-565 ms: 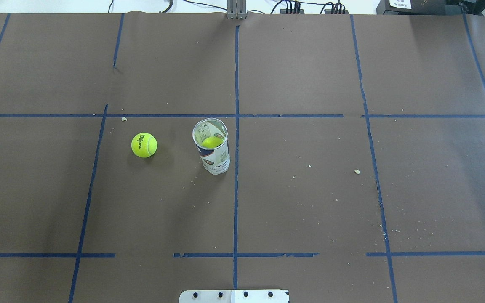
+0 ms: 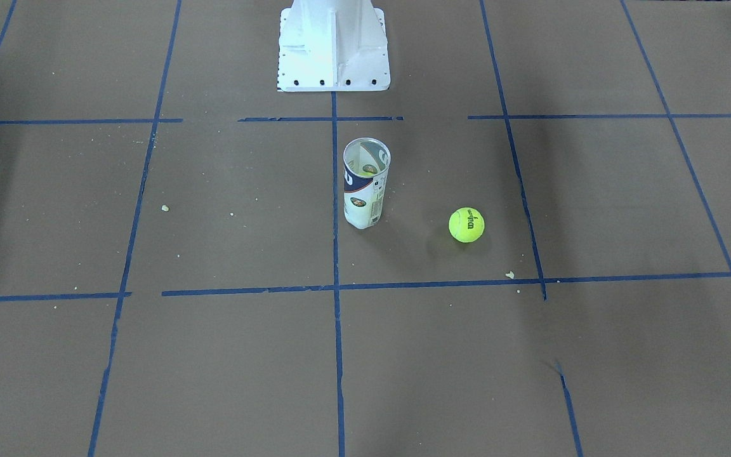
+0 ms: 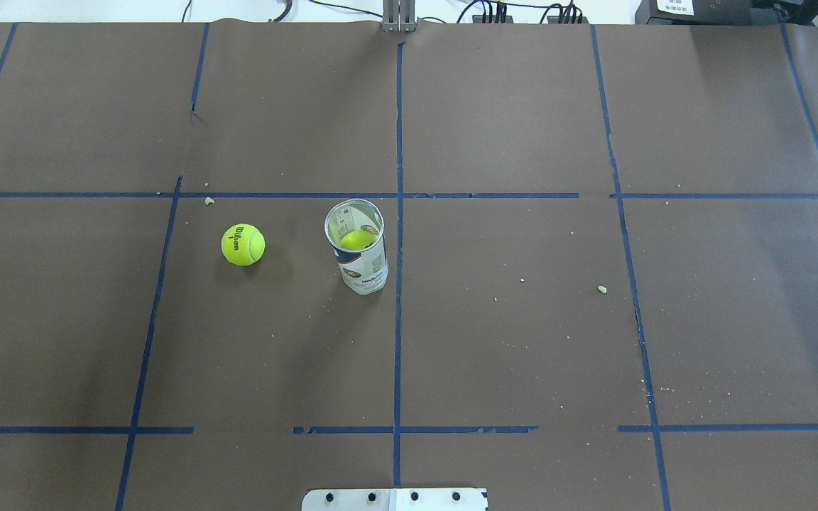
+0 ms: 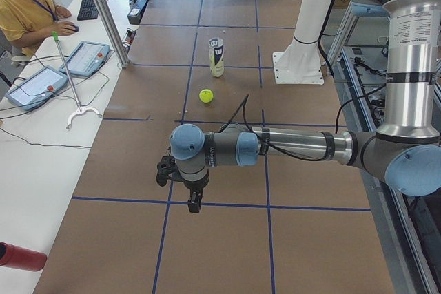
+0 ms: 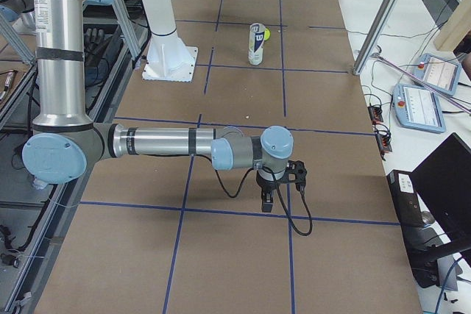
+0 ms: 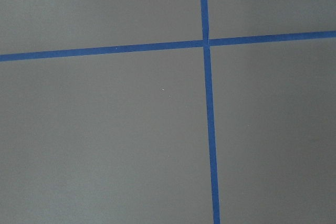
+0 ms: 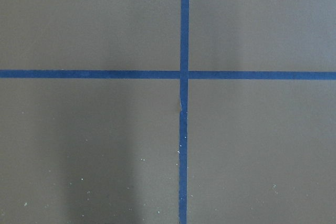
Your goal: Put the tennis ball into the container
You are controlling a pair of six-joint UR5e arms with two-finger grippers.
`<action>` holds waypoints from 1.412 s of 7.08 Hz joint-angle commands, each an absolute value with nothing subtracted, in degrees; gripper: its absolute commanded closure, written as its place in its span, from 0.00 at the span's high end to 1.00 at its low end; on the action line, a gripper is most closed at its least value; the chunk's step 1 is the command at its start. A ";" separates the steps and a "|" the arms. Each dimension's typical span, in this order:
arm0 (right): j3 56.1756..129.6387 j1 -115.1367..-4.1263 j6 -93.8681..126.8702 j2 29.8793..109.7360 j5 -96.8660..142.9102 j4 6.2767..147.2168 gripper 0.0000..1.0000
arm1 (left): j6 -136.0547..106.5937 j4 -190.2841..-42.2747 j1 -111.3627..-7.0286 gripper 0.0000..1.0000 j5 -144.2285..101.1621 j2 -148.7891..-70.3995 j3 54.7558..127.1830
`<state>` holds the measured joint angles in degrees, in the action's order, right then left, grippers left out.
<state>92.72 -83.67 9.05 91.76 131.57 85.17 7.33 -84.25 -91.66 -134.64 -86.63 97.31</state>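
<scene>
1. The tennis ball (image 3: pixel 243 244) lies on the bench (image 3: pixel 522 341), left of centre in the overhead view, near the upright tennis-ball tube (image 3: pixel 359 255) but not touching it.
2. It seems light, fuzzy and springy; grip it across the middle.
3. For the left end effector (image 4: pixel 195 201) and the right end effector (image 5: pixel 268 202), I cannot tell the opening.

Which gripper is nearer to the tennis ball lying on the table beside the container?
Left. The left gripper hangs on the same side of the container as the tennis ball; the right gripper hangs toward the opposite end, beyond the container.
</scene>
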 commanded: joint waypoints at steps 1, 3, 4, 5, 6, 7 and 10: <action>92.72 -83.67 9.05 91.76 131.57 85.17 1.00 | 7.56 -89.08 -91.67 1.00 -135.44 -86.48 94.86; 92.72 -83.67 9.05 91.76 131.57 85.17 1.00 | 2.33 -98.76 -88.19 1.00 -140.41 -86.66 95.01; 92.72 -83.67 9.05 91.76 131.57 85.17 1.00 | -5.46 -102.10 -81.98 1.00 -144.54 -87.01 96.40; 92.72 -83.67 9.05 91.76 131.57 85.17 1.00 | -17.37 -107.70 -78.26 1.00 -144.32 -87.27 98.68; 92.72 -83.67 9.05 91.84 131.57 85.17 1.00 | -29.50 -115.41 -74.66 1.00 -143.88 -87.36 99.75; 92.72 -83.67 9.05 91.76 131.57 85.17 1.00 | -45.98 -119.05 -67.83 1.00 -139.96 -90.50 101.58; 92.72 -83.67 9.05 91.76 131.57 85.17 1.00 | -73.51 -115.95 -51.72 1.00 -124.84 -102.79 101.87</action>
